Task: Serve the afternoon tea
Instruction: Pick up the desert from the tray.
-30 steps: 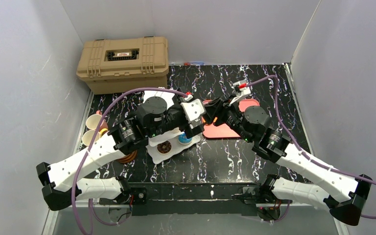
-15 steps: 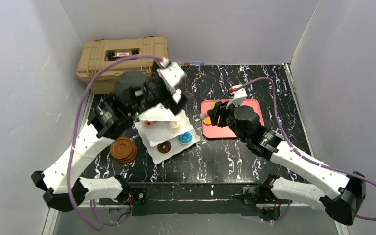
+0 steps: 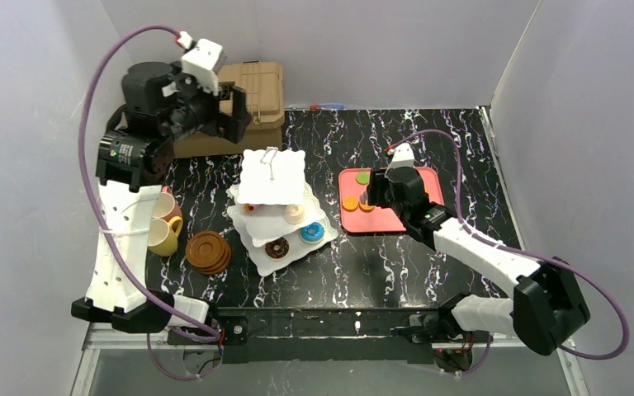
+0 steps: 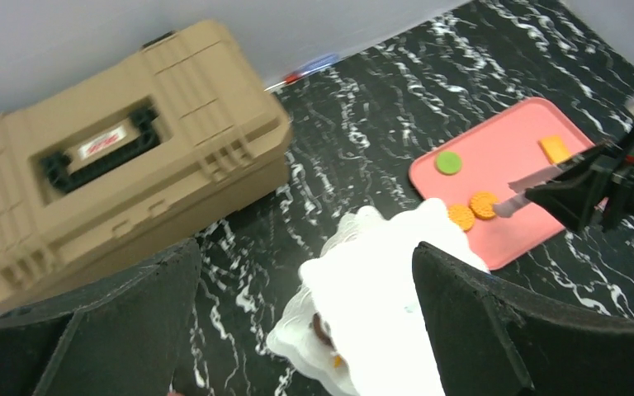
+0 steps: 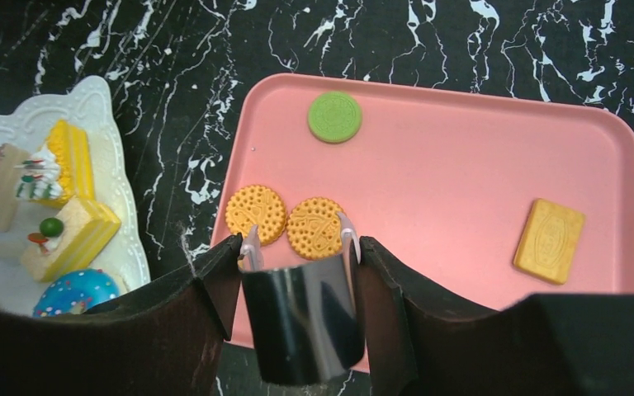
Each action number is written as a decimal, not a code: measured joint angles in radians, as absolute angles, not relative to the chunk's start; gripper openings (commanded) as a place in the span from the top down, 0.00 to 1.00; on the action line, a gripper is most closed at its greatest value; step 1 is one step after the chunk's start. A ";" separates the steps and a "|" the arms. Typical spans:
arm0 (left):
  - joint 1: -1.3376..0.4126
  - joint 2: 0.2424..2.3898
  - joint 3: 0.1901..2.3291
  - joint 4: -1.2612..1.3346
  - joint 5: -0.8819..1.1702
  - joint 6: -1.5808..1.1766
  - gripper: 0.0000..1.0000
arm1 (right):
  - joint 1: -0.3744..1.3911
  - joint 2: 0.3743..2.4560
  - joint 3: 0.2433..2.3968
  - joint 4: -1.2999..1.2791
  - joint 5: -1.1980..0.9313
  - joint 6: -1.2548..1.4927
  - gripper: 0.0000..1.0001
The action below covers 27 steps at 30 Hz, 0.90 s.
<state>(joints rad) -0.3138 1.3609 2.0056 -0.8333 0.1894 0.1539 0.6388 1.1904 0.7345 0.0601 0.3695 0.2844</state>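
Observation:
The white three-tier stand [image 3: 272, 177] with a wire loop on top holds small pastries, among them a brown doughnut [image 3: 277, 247] and a blue one [image 3: 312, 233]. My left gripper [image 3: 235, 111] hangs open and empty, high by the tan case; from it the stand [image 4: 388, 289] shows far below its fingers [image 4: 479, 313]. My right gripper [image 5: 299, 247] holds shiny metal tongs [image 5: 301, 318]. The tong tips hover over two round orange biscuits [image 5: 315, 228] on the pink tray [image 5: 462, 165]. A yellow cup [image 3: 163, 237] and a pink cup [image 3: 167, 206] lie left, beside stacked brown saucers [image 3: 208, 252].
The tan ribbed case [image 3: 256, 91] stands at the back left. A green round biscuit [image 5: 334, 116] and a rectangular biscuit [image 5: 550, 240] also lie on the tray. Yellow cake slices [image 5: 70, 161] sit on the stand's lower plate. Grey walls close in both sides.
My left arm has lifted off the stand and swung back left toward the case, uncovering the stand and cups. My right gripper has settled over the tray's left side with the tongs.

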 measured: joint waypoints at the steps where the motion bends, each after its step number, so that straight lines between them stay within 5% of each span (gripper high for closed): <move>1: -0.274 1.361 2.016 -0.849 0.201 0.146 0.02 | 0.633 1.208 0.735 0.071 0.364 0.280 0.39; 12: 0.001 1.405 2.043 -0.922 0.327 0.054 0.02 | 0.627 1.318 0.718 0.150 0.340 0.220 0.37; 27: 0.072 1.419 2.081 -0.921 0.373 -0.007 0.02 | 0.627 1.414 0.702 0.214 0.345 0.164 0.40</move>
